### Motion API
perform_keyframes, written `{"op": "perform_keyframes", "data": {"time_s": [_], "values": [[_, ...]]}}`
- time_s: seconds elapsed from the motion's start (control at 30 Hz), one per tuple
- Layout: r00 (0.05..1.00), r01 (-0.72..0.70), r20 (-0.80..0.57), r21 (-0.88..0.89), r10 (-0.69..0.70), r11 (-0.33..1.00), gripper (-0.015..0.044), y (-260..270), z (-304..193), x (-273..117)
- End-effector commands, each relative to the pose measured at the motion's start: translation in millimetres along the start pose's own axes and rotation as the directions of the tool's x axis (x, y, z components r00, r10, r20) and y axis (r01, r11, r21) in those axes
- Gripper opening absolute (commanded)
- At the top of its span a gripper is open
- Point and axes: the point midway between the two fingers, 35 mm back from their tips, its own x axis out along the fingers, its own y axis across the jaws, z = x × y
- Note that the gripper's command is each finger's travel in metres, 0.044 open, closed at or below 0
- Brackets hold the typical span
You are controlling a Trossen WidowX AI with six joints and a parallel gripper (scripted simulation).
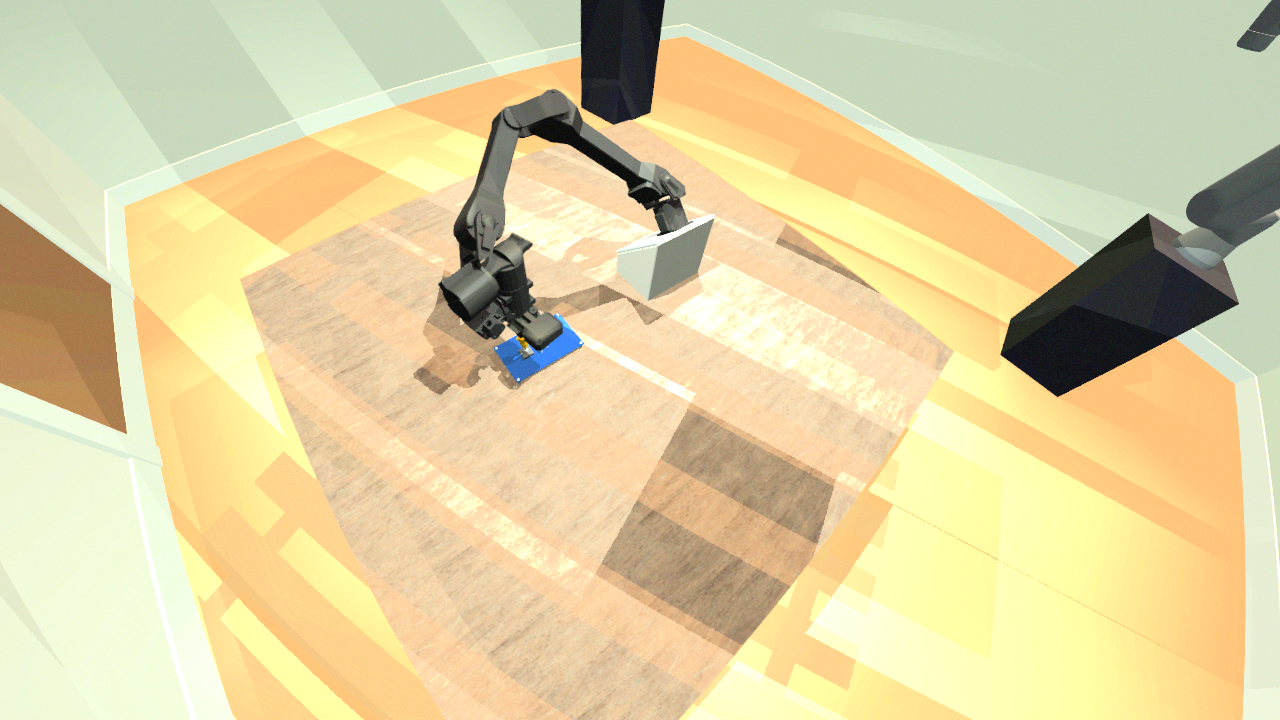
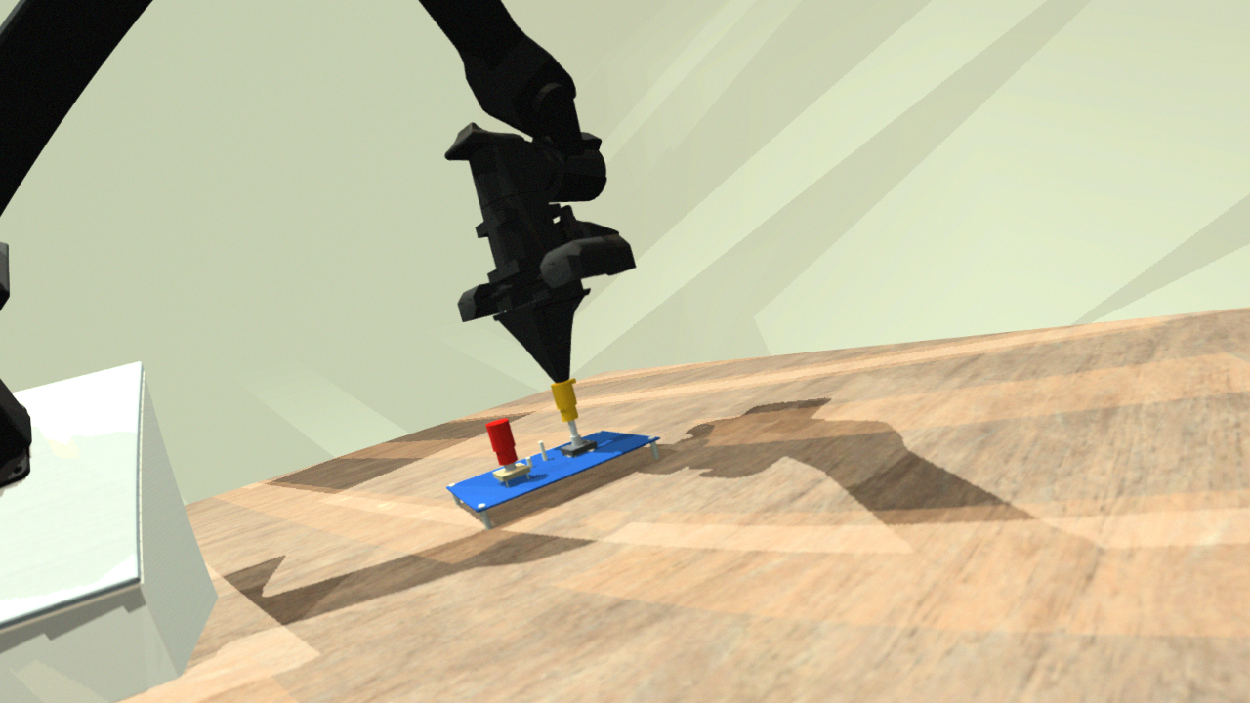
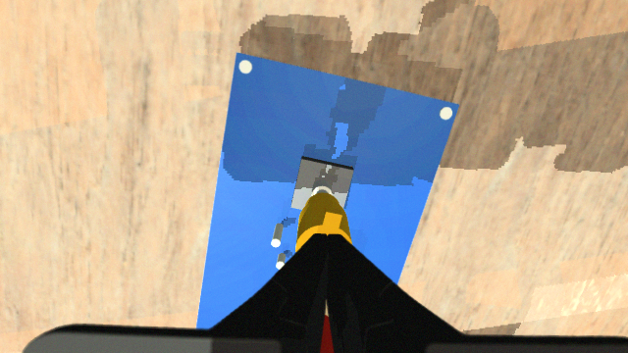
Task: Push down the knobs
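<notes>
The blue circuit board (image 1: 553, 360) (image 2: 476, 491) (image 3: 255, 113) stands on short legs on the table. The yellow knob (image 2: 564, 399) (image 3: 321, 211) (image 1: 522, 342) sits high on its shaft, with bare shaft showing between it and the dark potentiometer (image 2: 577, 448) (image 3: 301, 196). My gripper (image 2: 562, 380) (image 3: 326, 247) is shut with nothing between its fingers, its tips touching or just over the yellow knob's top. The red knob (image 2: 500, 440) (image 3: 327, 338) stands on the tan potentiometer (image 2: 511, 473), with a small stretch of shaft visible below it. Fingers hide most of it in the wrist view.
Thin light pins (image 2: 541, 451) (image 3: 277, 235) stand on the board between the potentiometers. A white and grey box-like stand (image 1: 673, 259) (image 2: 69, 498) is beside the arm's far end. Black pillars (image 1: 620, 62) (image 1: 1109, 308) stand beyond the table.
</notes>
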Motion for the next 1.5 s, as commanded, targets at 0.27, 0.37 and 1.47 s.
{"op": "perform_keyframes", "data": {"time_s": [0.27,0.37,1.47], "values": [[1.0,-0.001,-0.016,0.014,0.001,1.0,0.0,-2.1,-0.4,18.6],[1.0,-0.001,-0.016,0.014,0.001,1.0,0.0,-2.1,-0.4,19.3],[1.0,-0.001,-0.016,0.014,0.001,1.0,0.0,-2.1,-0.5,25.8]]}}
